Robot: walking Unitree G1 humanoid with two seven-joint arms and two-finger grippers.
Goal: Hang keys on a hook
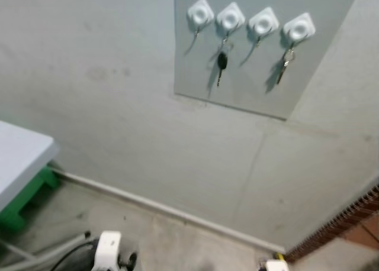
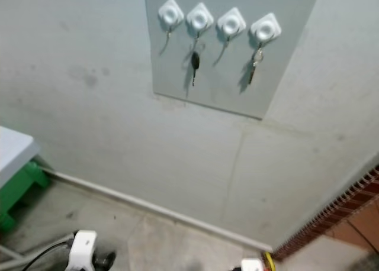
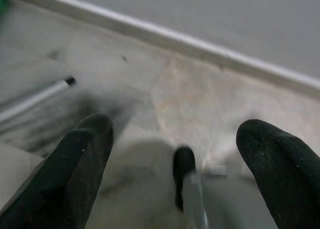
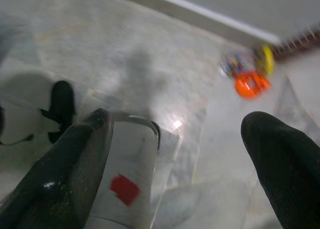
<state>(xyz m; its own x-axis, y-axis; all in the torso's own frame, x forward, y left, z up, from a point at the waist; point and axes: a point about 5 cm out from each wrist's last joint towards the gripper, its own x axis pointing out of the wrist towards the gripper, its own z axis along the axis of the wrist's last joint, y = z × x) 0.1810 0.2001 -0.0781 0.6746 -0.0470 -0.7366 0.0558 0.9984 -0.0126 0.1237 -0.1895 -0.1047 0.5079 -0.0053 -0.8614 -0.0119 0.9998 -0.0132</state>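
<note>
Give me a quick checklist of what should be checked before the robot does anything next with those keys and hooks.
1. Hooks in sight: ok. Four white hooks sit in a row on the grey panel.
2. Keys hung: ok. A black-headed key hangs from the second hook, a silver key from the fourth hook.
3. Free hooks: ok. The first hook and third hook hold no key.
4. Left gripper empty: ok, open, pointing at the floor.
5. Right gripper empty: ok, open, nothing between its fingers.
6. More keys to hang: cannot tell.
</note>
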